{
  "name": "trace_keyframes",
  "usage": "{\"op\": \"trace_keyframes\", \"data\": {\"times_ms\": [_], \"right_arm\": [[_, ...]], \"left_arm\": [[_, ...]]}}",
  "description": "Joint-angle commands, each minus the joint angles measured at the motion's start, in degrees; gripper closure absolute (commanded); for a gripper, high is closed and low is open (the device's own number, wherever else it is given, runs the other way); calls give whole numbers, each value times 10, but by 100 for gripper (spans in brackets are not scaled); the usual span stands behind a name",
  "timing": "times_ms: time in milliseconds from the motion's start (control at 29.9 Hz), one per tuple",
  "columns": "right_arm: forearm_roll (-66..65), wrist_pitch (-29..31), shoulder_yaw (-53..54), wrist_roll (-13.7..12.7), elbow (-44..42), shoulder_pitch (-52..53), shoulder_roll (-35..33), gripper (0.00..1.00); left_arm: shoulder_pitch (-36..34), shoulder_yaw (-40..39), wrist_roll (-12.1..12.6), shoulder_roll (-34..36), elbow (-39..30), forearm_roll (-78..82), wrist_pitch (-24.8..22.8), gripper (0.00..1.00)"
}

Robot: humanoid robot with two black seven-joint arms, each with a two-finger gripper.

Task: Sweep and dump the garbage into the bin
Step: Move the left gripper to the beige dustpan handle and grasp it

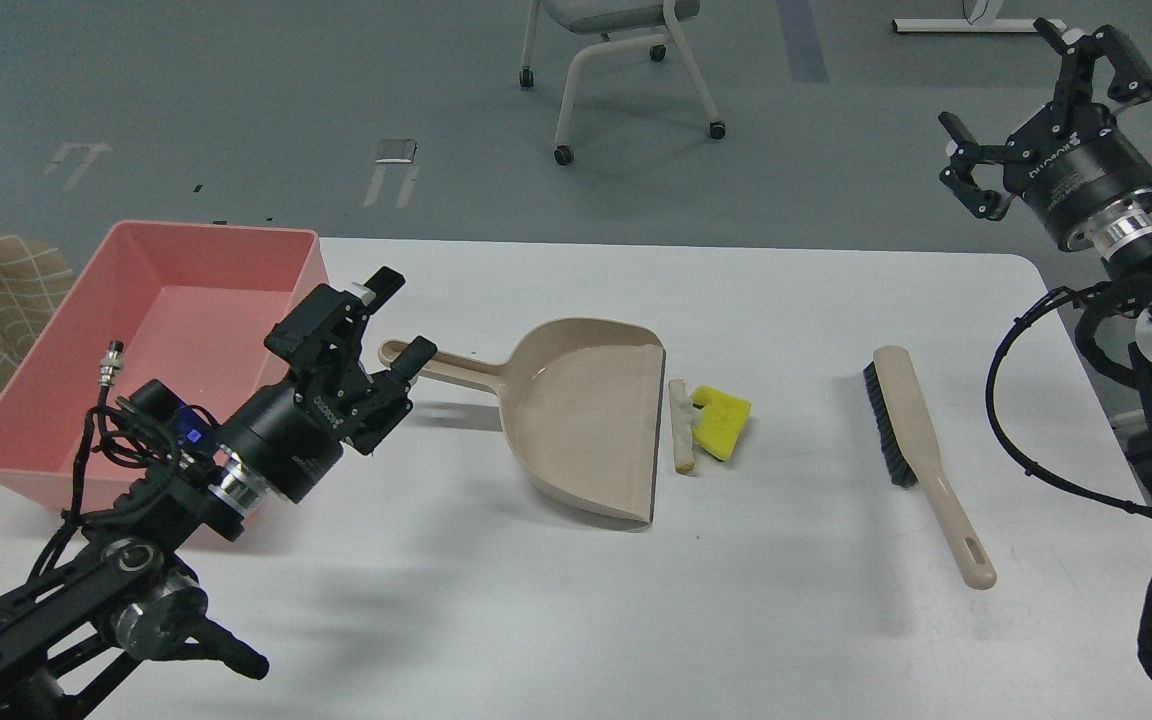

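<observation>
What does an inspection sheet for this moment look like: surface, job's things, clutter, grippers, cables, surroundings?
Surface: white rectangular table, shadows only.
Job's things: yellow notched sponge scrap and tan crust strip lie at the mouth of the beige plastic dustpan; beige black-bristled brush to their right; pink plastic tub at the left edge, nothing seen inside.
Clutter: nothing seen.
Grippers: left gripper open near the dustpan handle; right gripper open, raised, empty.
Cables: black loops on both arms.
Surroundings: grey floor, wheeled chair.
</observation>
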Motion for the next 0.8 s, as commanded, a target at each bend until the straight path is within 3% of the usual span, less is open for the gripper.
{"op": "trace_keyframes", "data": {"times_ms": [0,33,134,770], "right_arm": [[0,-1,0,0,7,-4,-4,0],[0,-1,0,0,8,-4,-7,0],[-1,-1,0,0,9,-3,-10,0],[-1,-1,0,0,9,-3,-18,0]], "left_arm": [[-12,20,37,-16,40,11,9,11],[-18,20,55,-24,66,12,9,11],[-34,22,68,-58,120,11,9,11],[-115,25,62,-104,250,11,6,14]]}}
